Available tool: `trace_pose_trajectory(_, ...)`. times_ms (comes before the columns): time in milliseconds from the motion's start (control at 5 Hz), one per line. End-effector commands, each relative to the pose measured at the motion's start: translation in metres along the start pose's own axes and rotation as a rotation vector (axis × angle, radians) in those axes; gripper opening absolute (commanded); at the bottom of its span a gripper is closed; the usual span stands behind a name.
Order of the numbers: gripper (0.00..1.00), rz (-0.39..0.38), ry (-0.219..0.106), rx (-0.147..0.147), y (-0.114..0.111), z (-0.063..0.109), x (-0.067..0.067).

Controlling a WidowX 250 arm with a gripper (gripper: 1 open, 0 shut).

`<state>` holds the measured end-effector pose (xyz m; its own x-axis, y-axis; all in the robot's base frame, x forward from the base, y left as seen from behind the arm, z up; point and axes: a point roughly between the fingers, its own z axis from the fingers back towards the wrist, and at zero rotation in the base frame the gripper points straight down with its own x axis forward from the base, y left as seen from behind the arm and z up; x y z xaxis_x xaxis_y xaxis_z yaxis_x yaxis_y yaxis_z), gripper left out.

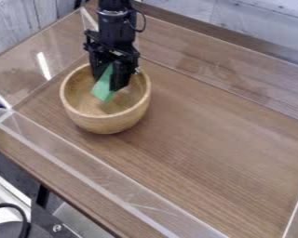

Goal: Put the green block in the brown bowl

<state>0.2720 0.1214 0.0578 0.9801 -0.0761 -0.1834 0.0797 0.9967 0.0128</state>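
Note:
The brown bowl [104,116] stands on the left part of the wooden table, round and thick-walled. My black gripper [111,76] points down over the bowl's far side and is shut on the green block [103,89]. The block hangs tilted between the fingers, its lower end down inside the bowl. Whether that end touches the bowl's bottom I cannot tell.
A clear plastic wall [64,172] rims the wooden table [201,139] along its front and left edges. Grey panelling runs behind the table at the back.

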Motion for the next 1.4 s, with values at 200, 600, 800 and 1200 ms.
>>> trace_pose_trajectory(200,0.0,0.016,-0.033,0.025,0.008,0.008,0.003)
trace_pose_trajectory(600,1.0,0.027,-0.036,0.016,0.007,0.017,-0.001)
trace_pose_trajectory(800,1.0,0.031,-0.054,0.012,0.004,0.027,-0.002)
trace_pose_trajectory(1200,1.0,0.038,-0.095,0.007,-0.001,0.049,-0.005)
